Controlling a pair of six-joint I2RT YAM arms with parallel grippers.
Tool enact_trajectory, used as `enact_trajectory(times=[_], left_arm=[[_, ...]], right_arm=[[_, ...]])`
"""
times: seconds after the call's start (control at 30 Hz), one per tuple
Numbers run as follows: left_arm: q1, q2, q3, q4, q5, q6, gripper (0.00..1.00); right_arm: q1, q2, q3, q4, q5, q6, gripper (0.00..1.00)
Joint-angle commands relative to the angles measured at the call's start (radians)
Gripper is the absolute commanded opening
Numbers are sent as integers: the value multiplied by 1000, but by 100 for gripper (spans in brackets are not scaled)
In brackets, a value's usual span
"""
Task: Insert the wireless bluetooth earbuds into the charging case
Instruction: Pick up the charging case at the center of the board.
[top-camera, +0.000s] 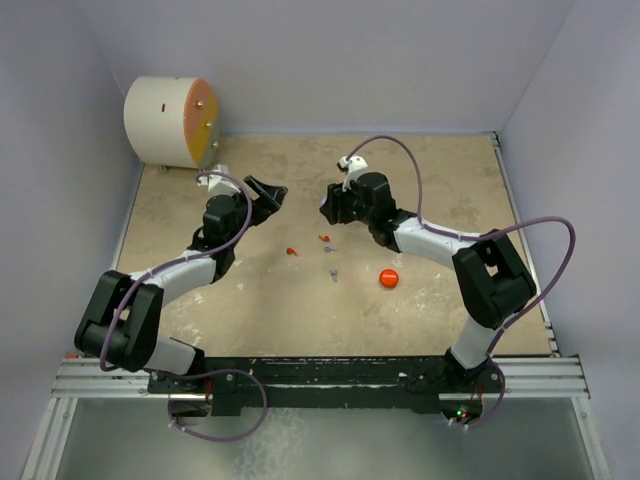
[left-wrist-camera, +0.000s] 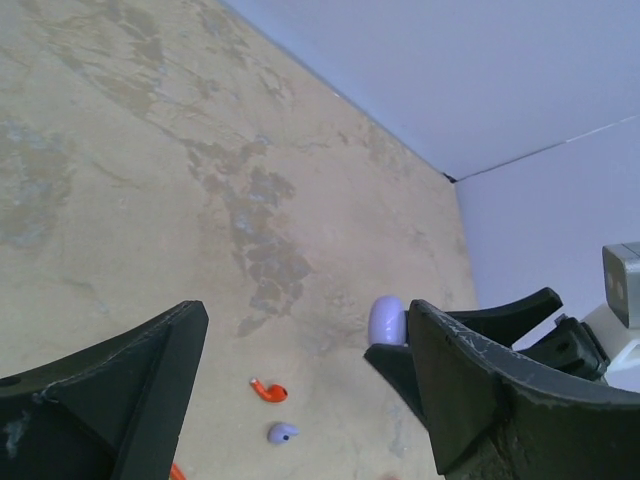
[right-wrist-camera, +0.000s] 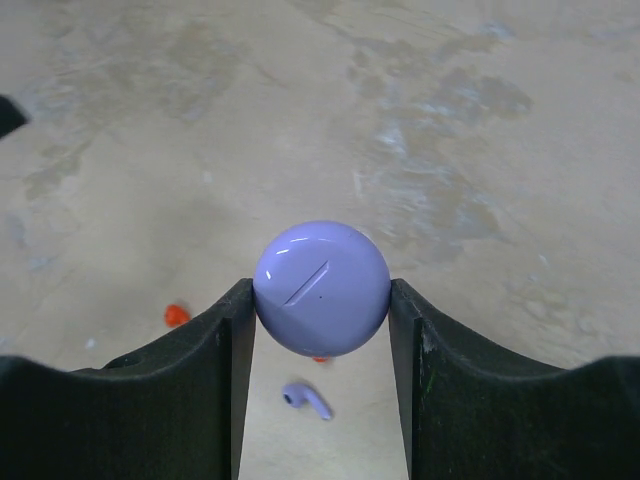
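both grippers hang over your table (top-camera: 450, 190): the left gripper (top-camera: 268, 192) gapes wide around nothing, the right gripper (right-wrist-camera: 322, 300) pinches the lavender case (right-wrist-camera: 322, 270). the red case (top-camera: 388, 278) sits beside the right arm (top-camera: 440, 240); two red earbuds (top-camera: 291, 250) and two lavender earbuds (top-camera: 333, 273) lie loose near mid-table, outside both cases.

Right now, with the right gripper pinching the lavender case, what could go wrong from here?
1. The right gripper holds the round lavender case only by its sides; the smooth shell could twist or pop out.
2. The case looks shut, so an earbud may have nowhere to go.
3. The red earbud and lavender earbud lie close together; the wide-open left gripper might knock one aside.
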Motion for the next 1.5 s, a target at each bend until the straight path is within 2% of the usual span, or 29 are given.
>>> enact_trajectory(times=[0.0,0.23,0.53,1.27,1.47], left_arm=[[-12,33,4,198,66,-76,79],[-43,98,-15,349,85,-124,68],[-87,137,-39,435,79,-140,57],[-115,184,-51,490,76,-150,52],[-122,194,-47,501,75,-150,48]], right_arm=[[39,-47,16,120,-107,-37,19],[61,-62,11,171,-215,-19,18],[76,-56,28,202,-240,8,18],[82,-72,30,212,-253,6,17],[82,-73,28,214,-259,3,17]])
